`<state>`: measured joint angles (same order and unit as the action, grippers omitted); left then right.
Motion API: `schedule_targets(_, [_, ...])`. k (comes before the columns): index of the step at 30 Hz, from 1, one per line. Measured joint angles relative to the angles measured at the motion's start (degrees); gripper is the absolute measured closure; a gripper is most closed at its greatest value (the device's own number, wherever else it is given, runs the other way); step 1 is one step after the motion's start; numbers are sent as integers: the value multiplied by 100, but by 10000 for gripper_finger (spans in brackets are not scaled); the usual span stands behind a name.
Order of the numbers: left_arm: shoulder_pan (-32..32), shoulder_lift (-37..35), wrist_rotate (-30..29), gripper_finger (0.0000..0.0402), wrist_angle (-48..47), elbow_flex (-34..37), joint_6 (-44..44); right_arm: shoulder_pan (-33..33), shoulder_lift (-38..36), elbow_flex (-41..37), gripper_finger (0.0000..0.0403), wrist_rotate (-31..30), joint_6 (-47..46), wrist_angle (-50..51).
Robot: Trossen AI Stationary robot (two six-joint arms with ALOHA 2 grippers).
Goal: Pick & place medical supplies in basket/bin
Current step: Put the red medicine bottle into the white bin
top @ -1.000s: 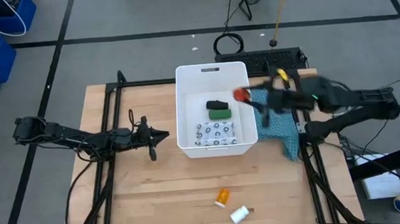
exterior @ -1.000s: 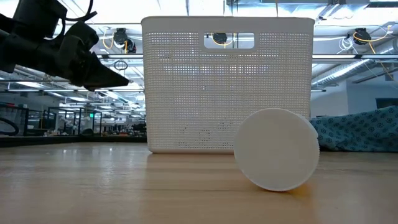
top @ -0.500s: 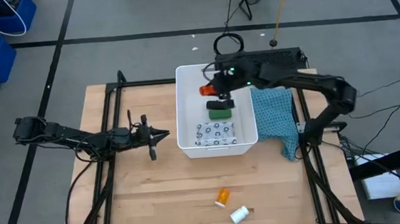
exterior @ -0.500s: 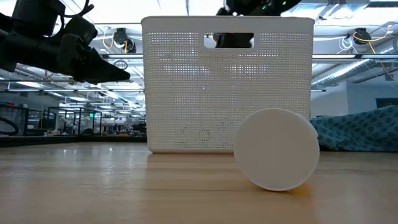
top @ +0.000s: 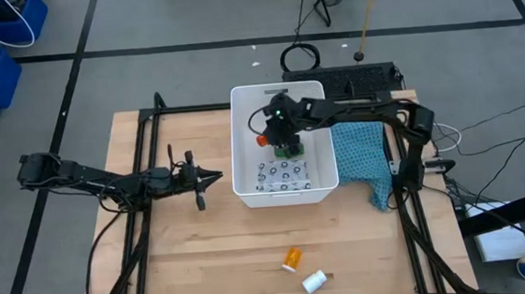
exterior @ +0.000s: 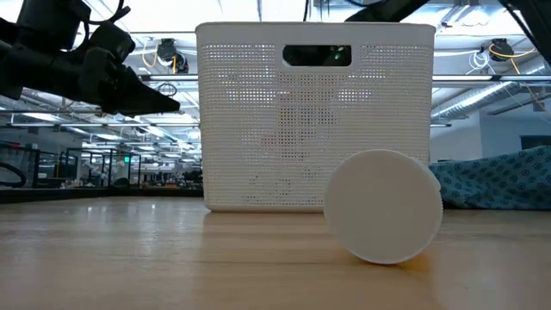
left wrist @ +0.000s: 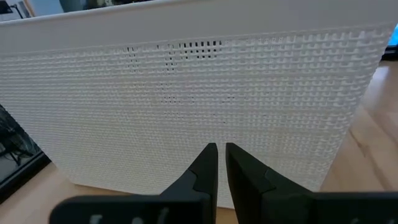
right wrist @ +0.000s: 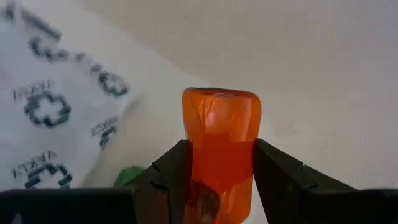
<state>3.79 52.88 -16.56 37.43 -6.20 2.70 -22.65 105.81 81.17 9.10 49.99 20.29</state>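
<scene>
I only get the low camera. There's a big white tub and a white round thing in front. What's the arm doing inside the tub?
Observer: The right end effector is down inside the tub, shut on a red bottle.
Operator: Is there other stuff in there?
Observer: Yes, a patterned packet lies on the floor, and a green box shows under the arm.
Operator: What's behind my round thing?
Observer: An orange bottle lies on the table just behind that white cylinder.

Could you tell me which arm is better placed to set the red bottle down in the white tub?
Right. The right gripper already grips the red bottle inside the white tub, whereas the left gripper waits outside its wall.
</scene>
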Motion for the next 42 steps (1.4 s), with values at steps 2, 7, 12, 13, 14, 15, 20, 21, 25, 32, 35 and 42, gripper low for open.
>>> schedule_targets(2, [0, 0, -2, 364, -2, 0, 2, 38, 173, 0, 262, -7, 142, -39])
schedule_targets(7, [0, 0, 0, 364, -14, 0, 2, 38, 448, 0, 259, -1, 101, -260])
schedule_targets(12, [0, 0, 0, 364, -42, 0, 2, 23, 688, 15, 260, 2, -100, -338])
schedule_targets(13, [0, 0, 0, 364, -42, 0, 3, 24, 741, 17, 259, 9, -141, -335])
schedule_targets(14, [-1, 0, 1, 364, -42, 0, 2, 24, 777, 17, 258, 13, -182, -295])
schedule_targets(15, [0, 0, 2, 364, -42, 0, 2, 24, 828, 15, 257, 13, -216, -269])
schedule_targets(20, [-1, 0, 2, 364, -42, 0, -6, 27, 999, 15, 260, 18, -386, -244])
schedule_targets(21, [0, 0, 2, 364, -42, 0, -7, 28, 1014, 15, 260, 18, -395, -245])
schedule_targets(25, [-1, 0, 9, 364, -42, 0, -19, 30, 1026, 13, 255, 6, -533, -226])
schedule_targets(32, [0, 0, 17, 364, -39, 0, -46, 33, 981, 0, 249, -411, -729, -183])
schedule_targets(35, [0, 0, 17, 364, -37, 0, -66, 44, 896, -11, 233, -461, -707, -109])
schedule_targets(42, [-2, 0, 17, 364, -35, 0, -120, 59, 591, -22, 166, -467, -595, 5])
